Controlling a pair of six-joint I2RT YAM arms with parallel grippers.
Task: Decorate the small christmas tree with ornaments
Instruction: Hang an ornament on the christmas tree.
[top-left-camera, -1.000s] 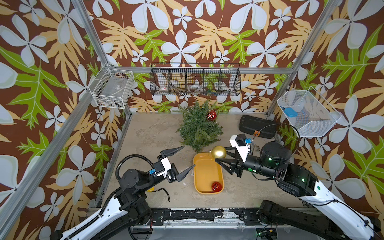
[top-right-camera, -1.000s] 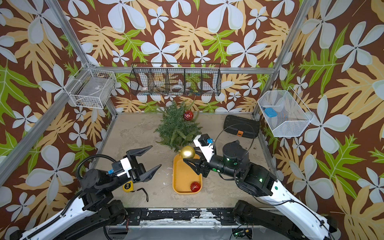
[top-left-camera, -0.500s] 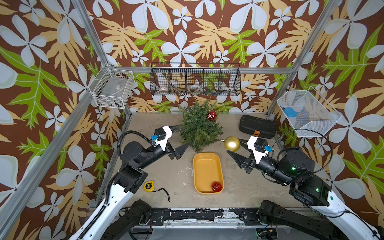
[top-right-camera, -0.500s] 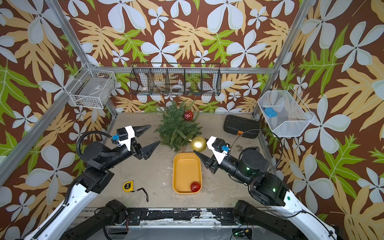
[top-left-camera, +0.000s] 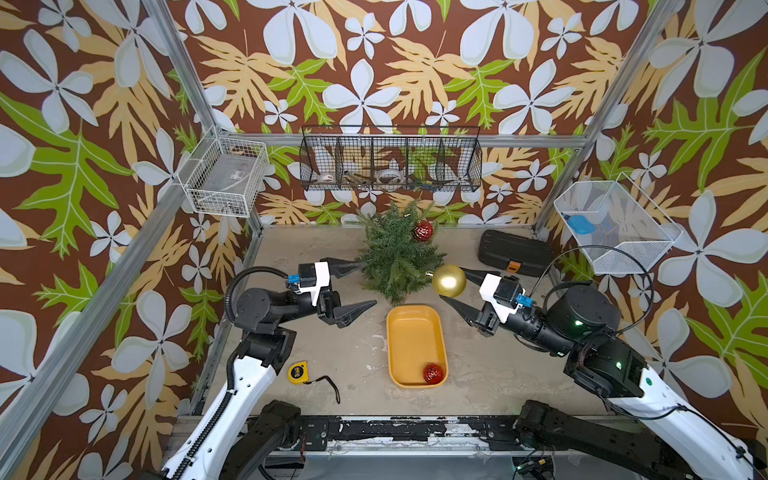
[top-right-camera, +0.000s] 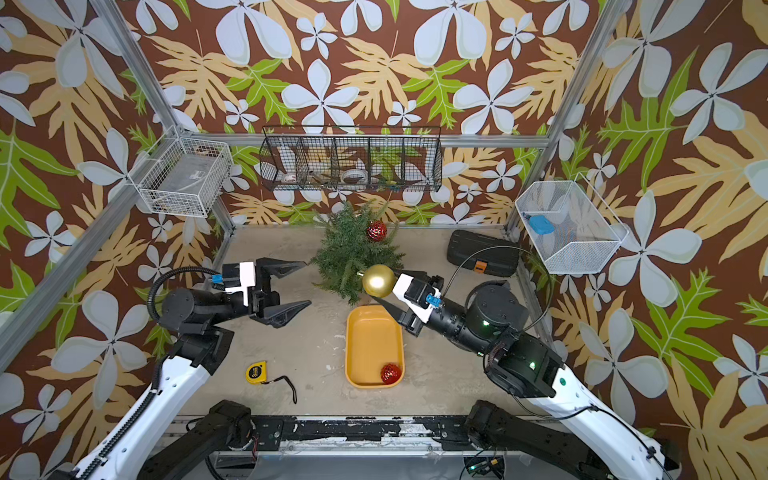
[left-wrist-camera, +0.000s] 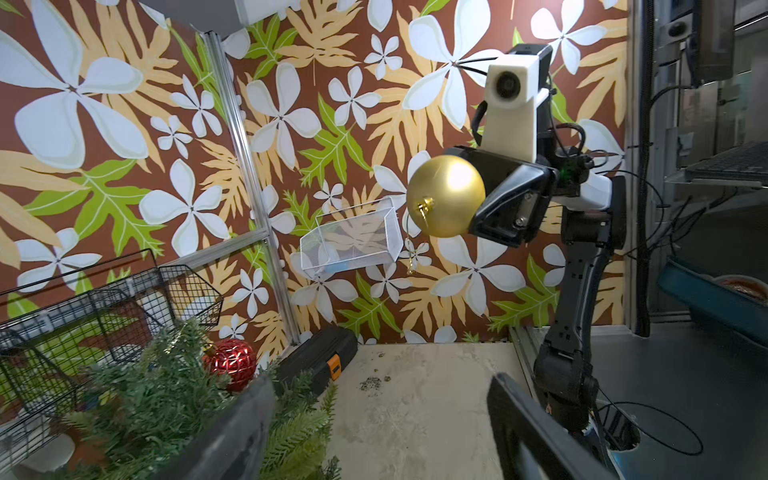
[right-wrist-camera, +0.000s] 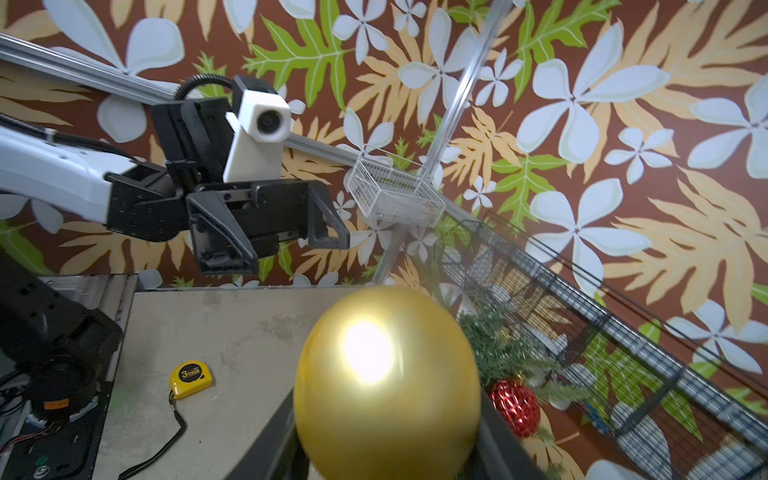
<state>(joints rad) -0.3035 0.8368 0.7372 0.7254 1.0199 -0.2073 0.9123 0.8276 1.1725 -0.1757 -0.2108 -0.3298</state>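
Observation:
The small christmas tree (top-left-camera: 395, 257) (top-right-camera: 353, 257) stands at the back middle, with a red ornament (top-left-camera: 422, 231) (top-right-camera: 376, 231) hanging near its top. My right gripper (top-left-camera: 452, 283) (top-right-camera: 384, 286) is shut on the gold ornament (top-left-camera: 449, 281) (top-right-camera: 378, 281) (right-wrist-camera: 386, 382), holding it in the air, clear of the tree. The gold ornament's loop (left-wrist-camera: 422, 208) points toward the tree. My left gripper (top-left-camera: 368, 282) (top-right-camera: 309, 282) (left-wrist-camera: 374, 436) is open and holds nothing, with its fingers in the air, clear of the tree. Another red ornament (top-left-camera: 433, 372) (top-right-camera: 391, 372) lies in the yellow tray (top-left-camera: 415, 332).
A yellow tape measure (top-left-camera: 298, 371) lies on the floor at the front left. A black case (top-left-camera: 513, 252) sits at the back right. A black wire basket (top-left-camera: 390, 160) and white baskets (top-left-camera: 226, 176) (top-left-camera: 619, 226) hang on the walls.
My right gripper carried the gold ornament from above the tray higher into the air. The left arm swung from the front left up in the air left of the tree, still open.

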